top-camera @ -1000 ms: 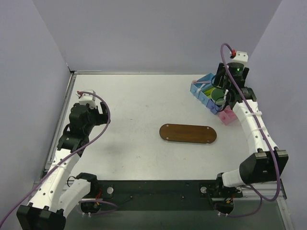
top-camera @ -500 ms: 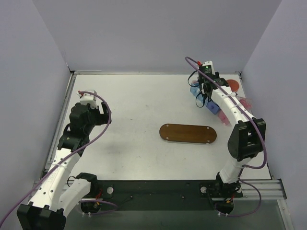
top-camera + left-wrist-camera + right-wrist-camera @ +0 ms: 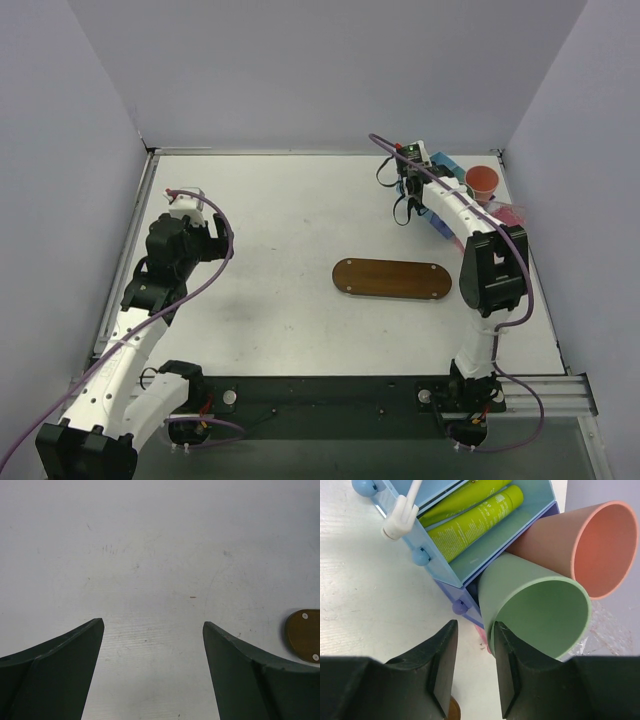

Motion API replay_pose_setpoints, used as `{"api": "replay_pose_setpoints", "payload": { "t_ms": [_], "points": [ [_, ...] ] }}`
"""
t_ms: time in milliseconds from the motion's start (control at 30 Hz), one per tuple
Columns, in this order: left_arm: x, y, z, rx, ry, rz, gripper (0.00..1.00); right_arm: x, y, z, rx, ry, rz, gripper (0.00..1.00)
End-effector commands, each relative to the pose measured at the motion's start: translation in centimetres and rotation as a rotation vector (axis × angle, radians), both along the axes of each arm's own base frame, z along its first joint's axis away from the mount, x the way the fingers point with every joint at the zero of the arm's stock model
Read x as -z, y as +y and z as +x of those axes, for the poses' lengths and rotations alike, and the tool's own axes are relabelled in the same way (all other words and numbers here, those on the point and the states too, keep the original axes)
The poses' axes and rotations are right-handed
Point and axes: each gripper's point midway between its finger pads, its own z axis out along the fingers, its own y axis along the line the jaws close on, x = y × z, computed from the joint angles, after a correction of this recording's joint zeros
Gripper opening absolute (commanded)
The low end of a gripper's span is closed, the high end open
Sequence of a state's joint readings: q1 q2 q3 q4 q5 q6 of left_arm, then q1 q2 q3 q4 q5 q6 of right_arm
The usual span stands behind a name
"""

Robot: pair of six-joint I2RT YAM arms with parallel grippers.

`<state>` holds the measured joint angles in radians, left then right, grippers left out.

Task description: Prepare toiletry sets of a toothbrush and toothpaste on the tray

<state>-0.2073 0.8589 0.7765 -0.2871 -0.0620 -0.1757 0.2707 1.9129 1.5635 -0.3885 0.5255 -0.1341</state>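
**Narrowly parted right jaws beside the cups; left jaws wide**

Narrowly apart, the right jaws stood with a slim strip of table (image 3: 260,220) showing between their dark fingers (image 3: 440,675) and nothing visibly clamped; the rim of a mint-green cup (image 3: 535,610) lay just beside the right-hand finger, though whether it touched could not be told. A salmon-orange cup (image 3: 600,545) sat against the green one on its far side, both mouths turned towards the wrist camera.

Beyond the fingers stood a blue compartment bin (image 3: 445,565); two lime-green toothpaste tubes (image 3: 470,522) lay side by side in its open compartments, and a whitish toothbrush (image 3: 402,515) leaned over the bin's front wall, head downward. A purple compartment (image 3: 462,600) showed beneath the blue one.

The left jaws gaped wide, their fingers (image 3: 55,670) framing bare table and holding nothing; one rounded end of the tray (image 3: 305,635) showed at the right edge of that view.

From above, the tray (image 3: 392,278) lay flat right of the table's middle, well apart from the bin in the far right corner; the left arm hung over the table's left side.
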Motion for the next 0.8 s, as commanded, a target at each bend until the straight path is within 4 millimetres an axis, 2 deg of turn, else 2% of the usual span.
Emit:
{"api": "replay_pose_setpoints", "payload": {
  "t_ms": [0,367,767],
  "points": [
    [-0.9,-0.3,0.4,0.023,-0.044,-0.002,0.91,-1.7,-0.7,0.3,0.032,-0.039,-0.072,0.30],
    [-0.9,-0.4,0.4,0.030,-0.043,0.001,0.91,-0.9,-1.5,0.0,0.048,-0.027,-0.126,0.22],
    [-0.9,-0.1,0.4,0.020,-0.046,0.009,0.91,-0.2,-1.3,0.4,0.049,-0.029,-0.101,0.15]
  ]
}}
